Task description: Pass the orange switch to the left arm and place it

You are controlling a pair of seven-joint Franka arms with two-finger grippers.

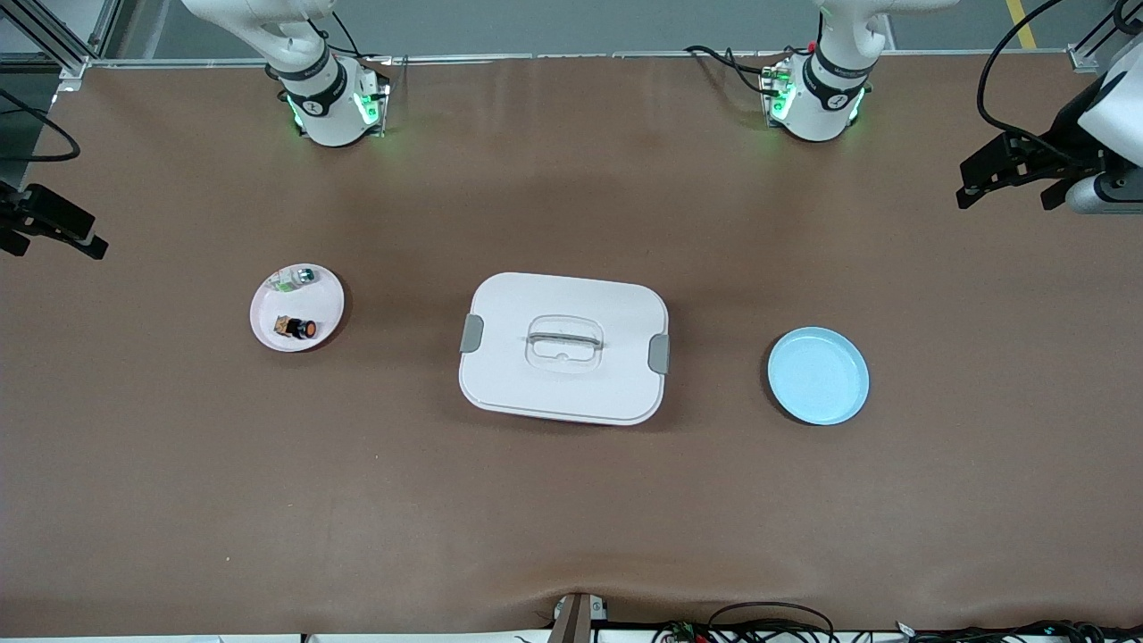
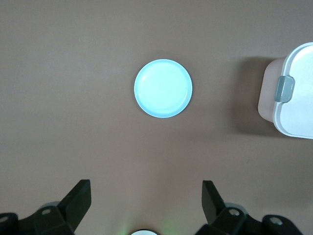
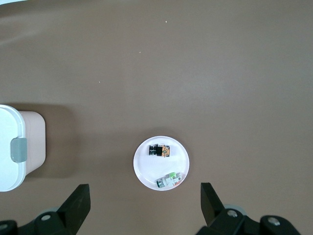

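Note:
The orange switch [image 1: 296,328] lies on a pink plate [image 1: 268,313] toward the right arm's end of the table; it also shows in the right wrist view [image 3: 160,151]. The white box [image 1: 563,346] stands at mid-table. My right gripper [image 3: 144,188] is open and empty, high over the table beside the pink plate, at the front view's edge [image 1: 58,253]. My left gripper [image 2: 146,188] is open and empty, high over the table near the light blue plate [image 2: 163,88], at the front view's other edge [image 1: 1005,201].
A small green-and-clear part [image 1: 295,279] shares the pink plate with the switch. The light blue plate [image 1: 818,375] lies toward the left arm's end. The box's grey latches [image 1: 659,354] face both plates. Cables lie along the table's near edge.

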